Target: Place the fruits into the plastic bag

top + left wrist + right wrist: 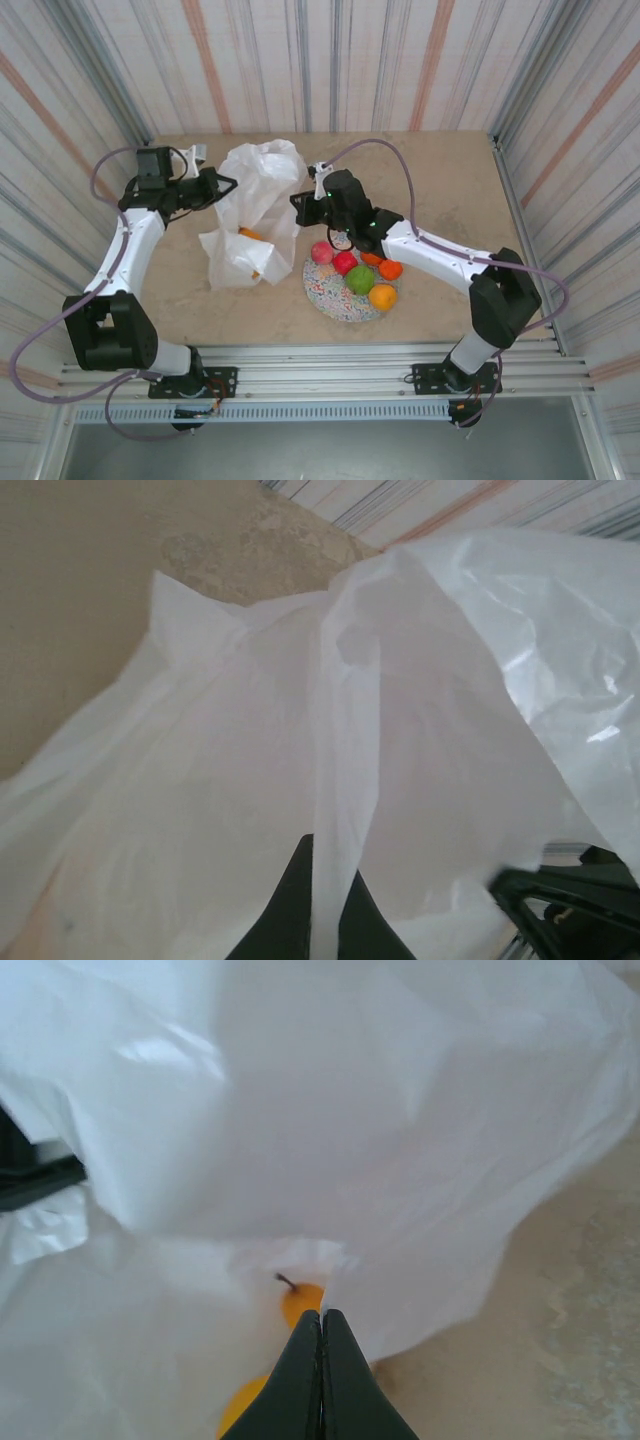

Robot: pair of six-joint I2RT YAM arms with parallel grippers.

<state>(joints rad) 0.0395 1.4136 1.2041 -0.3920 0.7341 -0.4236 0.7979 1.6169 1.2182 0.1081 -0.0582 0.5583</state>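
- A robot lab cell, not a home.
- Left arm (130, 240) and right arm (440, 255) are bolted to an aluminium rail (330, 362) at the table (450, 180) edge.
- Striped panels (330, 60) wall the table on three sides.
- Cables (395, 158) loop from the arms.

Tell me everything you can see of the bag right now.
The bag is thin, crinkled, translucent white plastic, held upright on the table left of the plate. The left hand pinches a fold; the right hand is shut at its edge. Two orange fruits show inside.
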